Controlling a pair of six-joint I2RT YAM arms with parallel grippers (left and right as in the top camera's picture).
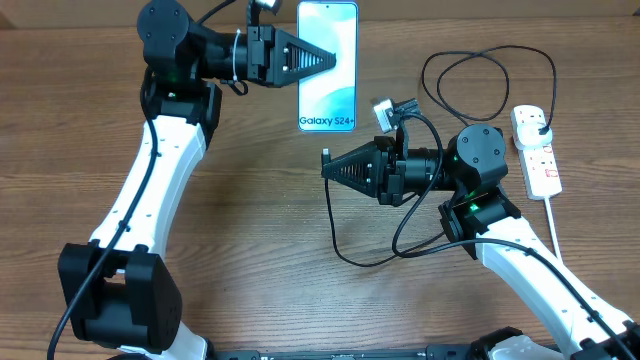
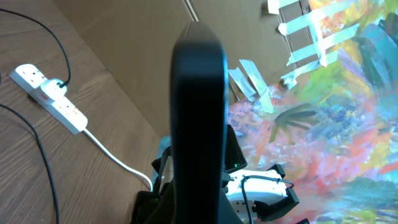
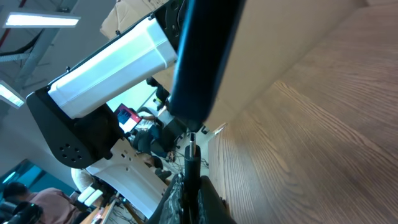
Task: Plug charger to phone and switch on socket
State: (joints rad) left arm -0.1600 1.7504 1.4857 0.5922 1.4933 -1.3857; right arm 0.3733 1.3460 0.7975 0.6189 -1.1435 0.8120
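The phone (image 1: 327, 65) shows its lit light-blue screen to the overhead camera, and my left gripper (image 1: 334, 60) is shut on its left edge. In the left wrist view the phone (image 2: 199, 112) is a dark slab seen edge-on, rising from the left gripper (image 2: 199, 210). My right gripper (image 1: 326, 168) is shut on the charger's connector tip (image 3: 191, 155). The tip points at the phone's bottom edge (image 3: 189, 118) and stands just short of it. The charger cable (image 1: 340, 255) loops back to a white plug (image 1: 540, 125) in the white socket (image 1: 537, 150).
The socket's thick white cord (image 1: 553, 225) runs toward the table's front right. A slack loop of black cable (image 1: 490, 60) lies behind the socket. In the left wrist view the socket (image 2: 53, 99) lies far left and the right arm (image 2: 255, 186) is behind the phone.
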